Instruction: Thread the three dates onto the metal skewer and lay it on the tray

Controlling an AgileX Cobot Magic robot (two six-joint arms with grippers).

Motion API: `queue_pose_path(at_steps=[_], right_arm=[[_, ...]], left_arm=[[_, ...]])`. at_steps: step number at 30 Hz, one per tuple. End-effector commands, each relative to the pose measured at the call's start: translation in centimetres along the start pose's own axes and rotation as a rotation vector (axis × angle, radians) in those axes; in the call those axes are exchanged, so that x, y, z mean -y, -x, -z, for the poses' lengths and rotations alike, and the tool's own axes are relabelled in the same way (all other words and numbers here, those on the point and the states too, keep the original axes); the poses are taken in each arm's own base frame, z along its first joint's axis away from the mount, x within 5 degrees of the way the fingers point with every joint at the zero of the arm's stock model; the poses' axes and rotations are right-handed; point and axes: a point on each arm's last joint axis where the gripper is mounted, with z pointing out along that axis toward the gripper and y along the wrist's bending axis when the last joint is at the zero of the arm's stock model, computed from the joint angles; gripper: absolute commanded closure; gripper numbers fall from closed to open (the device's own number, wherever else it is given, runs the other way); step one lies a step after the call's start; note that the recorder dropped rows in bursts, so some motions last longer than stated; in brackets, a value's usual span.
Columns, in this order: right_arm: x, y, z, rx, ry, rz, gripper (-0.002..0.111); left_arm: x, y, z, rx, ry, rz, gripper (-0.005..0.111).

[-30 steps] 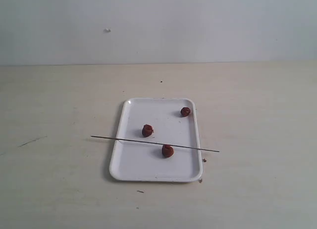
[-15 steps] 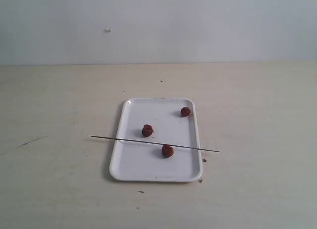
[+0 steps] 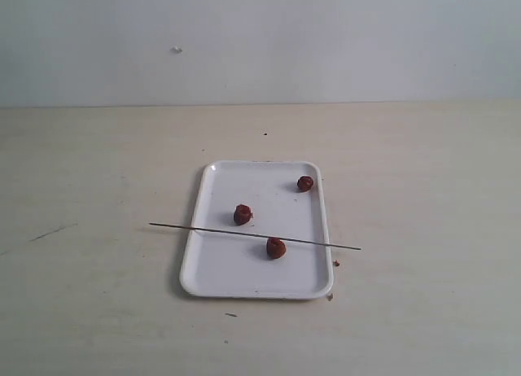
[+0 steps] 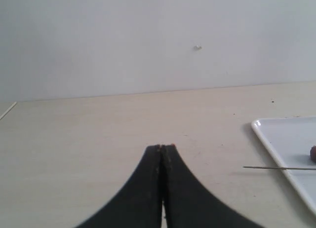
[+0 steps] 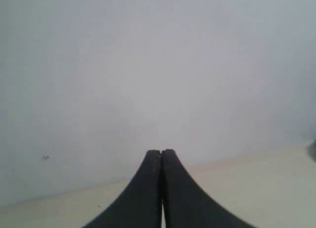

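though amid dates [image 3: 242, 214], skewer [image 3: 220, 232] across tray [image 3: 260, 185]

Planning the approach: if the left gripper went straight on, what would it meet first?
Likely bare table, then the wall; the left gripper points past the metal skewer and tray, which lie aside. Depth unclear.

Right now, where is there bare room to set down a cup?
The table is bare left and right of the tray, past the metal skewer's tips, and between tray and wall. On the tray, the far-left and near-left corners are free. It is crowded mid-tray, where the skewer passes the middle date and near date.
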Motion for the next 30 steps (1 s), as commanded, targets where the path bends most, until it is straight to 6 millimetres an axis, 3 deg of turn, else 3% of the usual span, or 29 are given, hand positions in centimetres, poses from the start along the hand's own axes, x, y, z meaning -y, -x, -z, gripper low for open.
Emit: queue_pose_path(at_steps=[1,4,7,11,14,16,19,23,26,30], right_arm=[[-0.3,1.6,0.2,0.186,0.054,-0.194,0.108],[-0.8,3.7,0.7,0.383,0.119,-0.197,0.108],[-1.6,7.6,-0.6,0.385,0.106,-0.189,0.108],[-2.9,12.3,-5.8,0.167,0.029,-0.025,0.108],[-3.1,13.0,-11.4,-0.144,-0.025,0.161,0.108],[-3.0,12.3,-15.2,-0.392,-0.014,0.366,0.108],[-2.4,9.7,-19.9,-0.786,0.083,0.630,0.108],[-2.0,6.8,-24.2,-1.137,0.187,0.665,0.108],[-3.6,3.6,-26.4,-1.346,0.332,0.720,0.108],[-7.4,-2.6,-29.2,-1.499,0.512,0.793,0.104]], left_arm=[[0.0,0.2,0.0,0.018,-0.004,0.011,0.107],[0.0,0.2,0.0,0.018,-0.004,0.011,0.107],[0.0,0.2,0.0,0.018,-0.004,0.011,0.107],[0.0,0.2,0.0,0.018,-0.004,0.011,0.107],[0.0,0.2,0.0,0.018,-0.004,0.011,0.107],[0.0,0.2,0.0,0.018,-0.004,0.011,0.107],[0.0,0.2,0.0,0.018,-0.004,0.011,0.107],[0.0,0.2,0.0,0.018,-0.004,0.011,0.107],[0.0,0.2,0.0,0.018,-0.004,0.011,0.107],[0.0,0.2,0.0,0.018,-0.004,0.011,0.107]])
